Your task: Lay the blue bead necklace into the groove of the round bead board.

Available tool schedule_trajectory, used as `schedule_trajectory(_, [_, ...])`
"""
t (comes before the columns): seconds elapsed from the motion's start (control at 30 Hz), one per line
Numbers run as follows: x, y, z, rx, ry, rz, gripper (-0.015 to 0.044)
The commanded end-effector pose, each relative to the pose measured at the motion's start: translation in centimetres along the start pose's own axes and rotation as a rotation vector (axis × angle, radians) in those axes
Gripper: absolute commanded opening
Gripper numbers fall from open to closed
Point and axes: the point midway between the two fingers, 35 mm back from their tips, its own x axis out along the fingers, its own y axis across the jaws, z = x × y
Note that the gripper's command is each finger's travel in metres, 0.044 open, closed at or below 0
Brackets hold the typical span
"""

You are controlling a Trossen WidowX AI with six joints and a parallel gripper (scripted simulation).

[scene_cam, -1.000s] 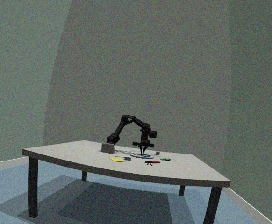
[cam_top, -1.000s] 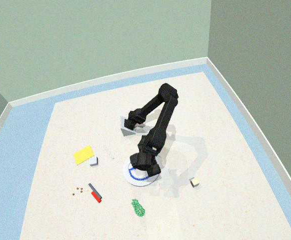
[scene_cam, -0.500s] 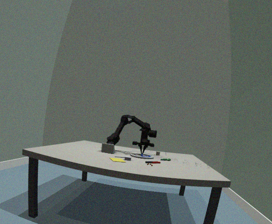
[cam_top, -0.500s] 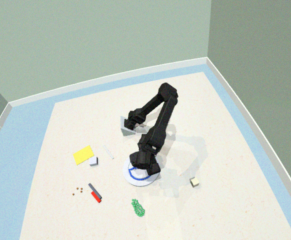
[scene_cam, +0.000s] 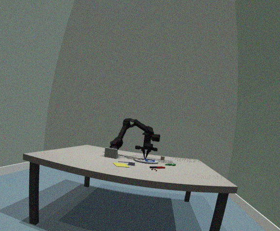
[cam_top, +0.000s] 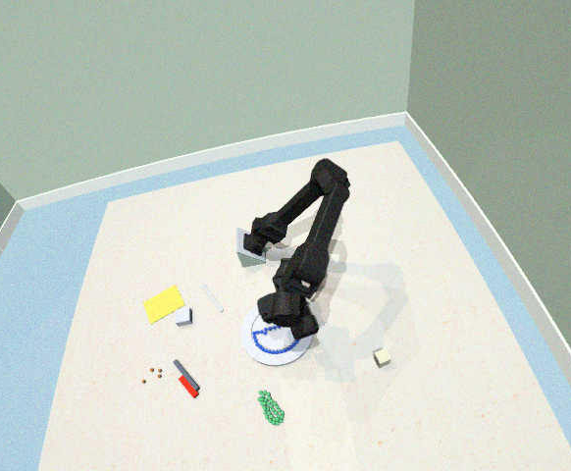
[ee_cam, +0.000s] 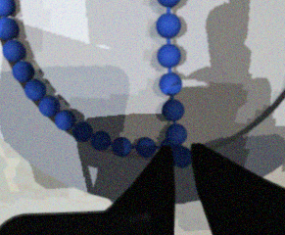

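The round white bead board lies under my gripper. The blue bead necklace is on it. In the wrist view, one run of beads curves along the groove at the left and bottom; another crosses the board's inside in a straight line up from the fingertips. The groove's right arc shows bare there. My gripper points down at the board, shut on the necklace, with a bead between its fingertips where the two runs meet. In the top view the arm hides the fingertips and part of the board.
A green bead string lies near the board. A red piece, a dark bar, small brown beads, a yellow sheet, a pale block and a thin stick lie around. A cream cube and grey block stand apart.
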Motion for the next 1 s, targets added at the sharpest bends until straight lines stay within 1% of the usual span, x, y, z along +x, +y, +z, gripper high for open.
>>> schedule_trajectory(0.0, [0.61,-0.23,-0.11,0.007,0.009,-0.005,0.0000])
schedule_trajectory(0.23, [0.71,-0.23,-0.11,0.007,0.009,-0.005,0.0000])
schedule_trajectory(0.77, [-0.05,-0.21,-0.10,0.007,0.008,-0.004,0.0420])
schedule_trajectory(0.8, [0.24,-0.24,0.00,0.009,0.004,-0.006,0.0440])
schedule_trajectory(0.97, [-0.08,-0.24,0.00,0.007,0.008,-0.005,0.0440])
